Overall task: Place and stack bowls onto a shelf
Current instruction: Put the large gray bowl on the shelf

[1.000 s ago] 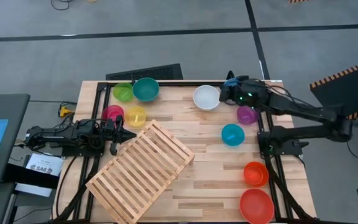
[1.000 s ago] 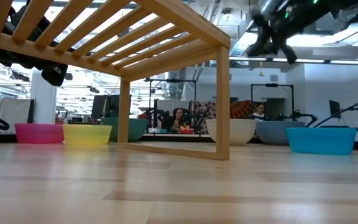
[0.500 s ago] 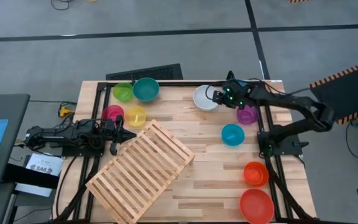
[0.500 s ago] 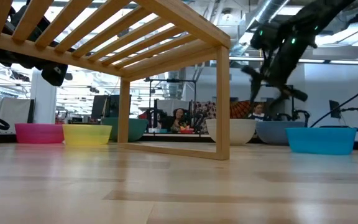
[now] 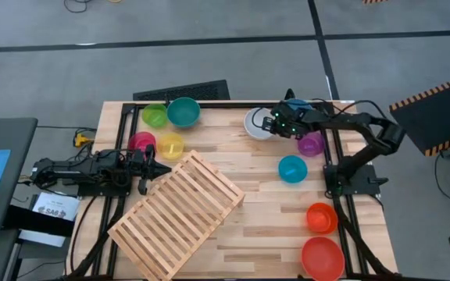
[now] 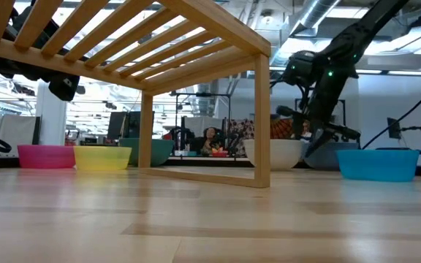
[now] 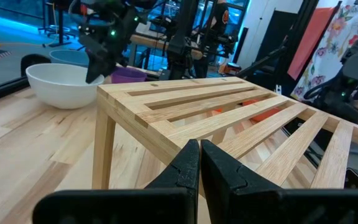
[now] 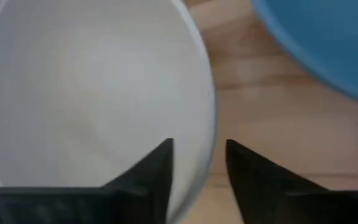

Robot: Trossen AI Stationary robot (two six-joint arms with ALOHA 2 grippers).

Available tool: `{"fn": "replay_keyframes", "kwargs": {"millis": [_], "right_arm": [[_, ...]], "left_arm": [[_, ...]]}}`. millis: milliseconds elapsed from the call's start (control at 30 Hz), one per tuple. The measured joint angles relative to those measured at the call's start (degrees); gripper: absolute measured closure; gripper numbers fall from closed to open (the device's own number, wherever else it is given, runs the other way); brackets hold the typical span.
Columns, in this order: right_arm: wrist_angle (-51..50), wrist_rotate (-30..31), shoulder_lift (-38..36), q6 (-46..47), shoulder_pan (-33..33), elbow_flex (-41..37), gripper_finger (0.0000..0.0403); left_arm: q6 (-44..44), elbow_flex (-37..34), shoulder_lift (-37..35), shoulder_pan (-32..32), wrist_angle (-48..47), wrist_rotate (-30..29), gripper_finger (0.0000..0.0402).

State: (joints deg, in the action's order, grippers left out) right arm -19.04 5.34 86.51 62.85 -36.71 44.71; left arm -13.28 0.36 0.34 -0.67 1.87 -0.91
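The white bowl [image 5: 254, 122] sits on its base near the table's far edge. My right gripper [image 5: 275, 123] is open and points down at the bowl's right rim. In the right wrist view one finger [image 8: 156, 169] stands inside the white bowl's rim [image 8: 207, 118] and the other finger [image 8: 244, 167] outside it, with a gap on both sides. My left gripper [image 5: 148, 164] waits shut beside the far corner of the slatted wooden shelf [image 5: 180, 215], which stands askew on the table. In the left wrist view the shelf [image 7: 241, 118] fills the frame beyond the left gripper [image 7: 199, 158].
Green bowl [image 5: 155, 117] and teal bowl [image 5: 183, 112] sit at the far left. Pink bowl [image 5: 141, 143] and yellow bowl [image 5: 170, 146] lie by the shelf. Purple bowl [image 5: 311, 144], light-blue bowl [image 5: 292, 168], orange bowl [image 5: 321, 218] and red bowl [image 5: 323, 257] line the right side. Another blue bowl [image 8: 328, 43] lies close beside the white one.
My right gripper has come down from high above the table to the height of the white bowl and shifted a little toward the table's left, ending over the bowl's right rim. The bowls and the shelf have stayed in place.
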Motion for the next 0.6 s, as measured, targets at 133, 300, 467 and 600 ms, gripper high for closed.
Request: {"fn": "replay_keyframes", "kwargs": {"millis": [133, 300, 467, 600], "right_arm": [[1.09, -0.56, -1.28, -3.28, -0.74, -0.02, 0.0371], [-0.11, -2.66, -8.96, -8.04, 1.08, 3.49, 0.0379], [-0.90, -11.99, -16.61, -13.47, 7.51, 12.11, 0.0379], [-6.21, -16.01, -17.64, -17.64, 16.91, 21.70, 0.0379]], "left_arm": [[0.00, 0.02, 0.00, 0.00, 0.00, 0.01, 0.0401], [0.00, 0.02, 0.00, 0.00, 0.00, 0.03, 0.0402], [0.00, 0.00, 0.00, 0.00, 0.00, 0.03, 0.0402], [-0.01, 0.00, 0.00, 0.00, 0.00, 0.03, 0.0401]]}}
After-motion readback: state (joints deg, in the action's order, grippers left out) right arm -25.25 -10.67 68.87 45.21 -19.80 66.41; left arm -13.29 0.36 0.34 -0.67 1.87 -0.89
